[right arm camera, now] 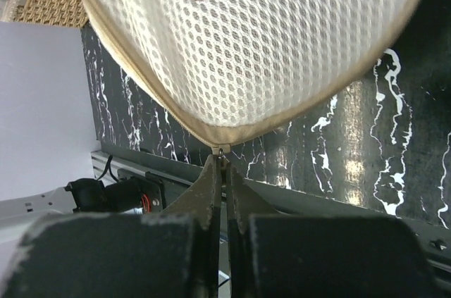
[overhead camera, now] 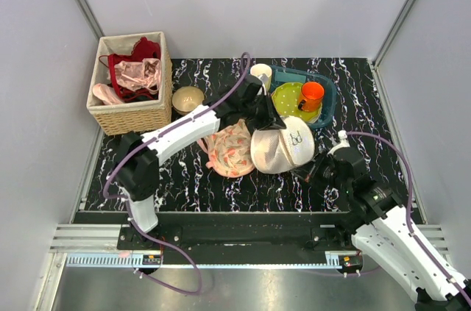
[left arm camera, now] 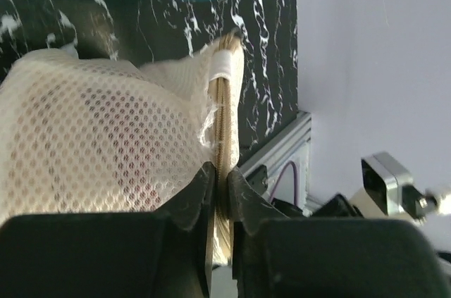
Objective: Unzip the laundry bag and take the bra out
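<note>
The white mesh laundry bag (overhead camera: 282, 148) is held up above mid-table; it also shows in the left wrist view (left arm camera: 91, 143) and the right wrist view (right arm camera: 254, 37). My left gripper (overhead camera: 271, 124) is shut on the bag's zipped rim (left arm camera: 225, 122) at its far side. My right gripper (overhead camera: 318, 171) is shut on the small metal zip pull (right arm camera: 223, 150) at the bag's near right edge. A dark logo shows on the mesh; the bra itself is hidden inside.
A peach floral cloth (overhead camera: 229, 151) lies left of the bag. Behind are a teal tray (overhead camera: 324, 109) with a green spotted plate (overhead camera: 288, 96) and orange cup (overhead camera: 311, 94), a white cup (overhead camera: 261, 72), a tan bowl (overhead camera: 188, 98), and a wicker basket (overhead camera: 132, 112) of garments.
</note>
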{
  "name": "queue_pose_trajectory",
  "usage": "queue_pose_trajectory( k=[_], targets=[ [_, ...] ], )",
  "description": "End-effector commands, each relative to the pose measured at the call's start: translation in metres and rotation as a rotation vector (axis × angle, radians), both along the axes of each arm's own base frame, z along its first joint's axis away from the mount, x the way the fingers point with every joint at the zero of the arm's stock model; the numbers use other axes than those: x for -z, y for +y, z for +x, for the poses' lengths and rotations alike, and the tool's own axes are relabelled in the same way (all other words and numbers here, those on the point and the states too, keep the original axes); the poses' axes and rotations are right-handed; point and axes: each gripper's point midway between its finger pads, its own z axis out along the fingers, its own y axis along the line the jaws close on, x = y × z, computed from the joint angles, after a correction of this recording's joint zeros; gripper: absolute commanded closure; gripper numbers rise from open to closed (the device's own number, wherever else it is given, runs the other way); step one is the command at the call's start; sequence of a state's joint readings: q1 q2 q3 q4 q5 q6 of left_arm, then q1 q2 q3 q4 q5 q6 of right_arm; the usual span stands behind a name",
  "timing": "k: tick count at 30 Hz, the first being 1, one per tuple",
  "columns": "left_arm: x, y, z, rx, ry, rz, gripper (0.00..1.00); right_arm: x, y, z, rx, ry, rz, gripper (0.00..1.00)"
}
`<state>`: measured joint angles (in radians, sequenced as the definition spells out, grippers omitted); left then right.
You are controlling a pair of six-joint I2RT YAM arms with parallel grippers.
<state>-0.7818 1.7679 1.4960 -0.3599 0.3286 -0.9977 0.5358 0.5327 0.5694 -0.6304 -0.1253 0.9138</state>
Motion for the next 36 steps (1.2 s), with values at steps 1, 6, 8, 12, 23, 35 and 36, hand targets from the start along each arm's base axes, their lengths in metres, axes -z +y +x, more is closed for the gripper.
queue_pose_trajectory(
  k=[1,6,8,12,23,35,36],
  targets=[
    [-0.009,0.008,0.045,-0.03,-0.125,0.101,0.84,-0.02,0.01,-0.005,-0.074,-0.021,0.022,1.0],
    [-0.034,0.039,0.032,-0.099,-0.173,0.138,0.16,-0.032,0.014,0.009,-0.065,-0.053,0.019,1.0],
    [-0.047,0.061,0.023,-0.164,-0.178,0.152,0.08,-0.037,0.022,0.014,-0.079,-0.07,0.049,1.0],
    [-0.067,0.065,-0.005,-0.179,-0.166,0.093,0.09,-0.044,0.026,0.022,-0.072,-0.1,0.071,1.0],
    [-0.003,0.005,-0.069,-0.104,0.122,-0.02,0.16,-0.036,0.032,0.027,-0.086,-0.081,0.066,1.0],
    [0.003,0.02,-0.041,-0.132,0.127,0.025,1.0,-0.002,0.007,0.002,-0.066,0.035,-0.052,1.0],
    [0.0,0.026,-0.036,-0.145,0.103,0.029,1.0,0.0,0.0,-0.003,-0.046,0.03,-0.061,1.0]
  ],
)
